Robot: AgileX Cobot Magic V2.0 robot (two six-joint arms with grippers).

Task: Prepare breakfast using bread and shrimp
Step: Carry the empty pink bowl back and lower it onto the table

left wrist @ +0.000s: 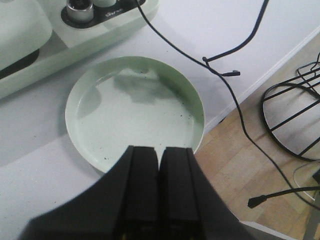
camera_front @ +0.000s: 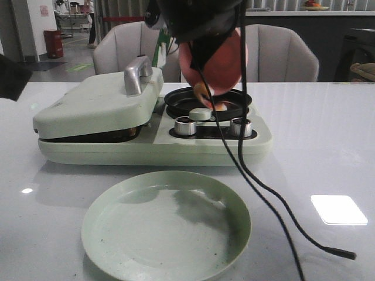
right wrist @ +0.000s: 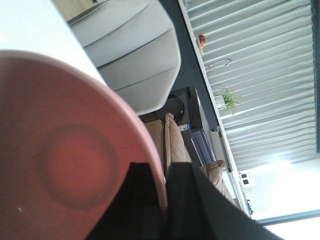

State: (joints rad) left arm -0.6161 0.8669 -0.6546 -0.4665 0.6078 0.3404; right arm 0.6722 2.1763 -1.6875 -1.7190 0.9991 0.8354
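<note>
My right gripper (right wrist: 164, 167) is shut on the rim of a pink bowl (camera_front: 218, 58), one finger inside and one outside. The bowl hangs tipped steeply over the round black pan (camera_front: 181, 102) of the pale green breakfast maker (camera_front: 105, 146). An orange-pink shrimp (camera_front: 203, 91) sits at the bowl's lower lip, just above the pan. Another orange bit (camera_front: 220, 107) lies in the pan. The bread is out of view; the maker's left lid (camera_front: 94, 105) is down. My left gripper (left wrist: 160, 148) is shut and empty over the near rim of a green plate (left wrist: 80, 125).
Two metal knobs (camera_front: 186, 125) stand on the maker's front. A black cable (camera_front: 263, 187) trails from the right arm across the table to its front right. The table edge and a wire stand (left wrist: 292, 115) on the floor lie beyond the plate. Grey chairs stand behind the table.
</note>
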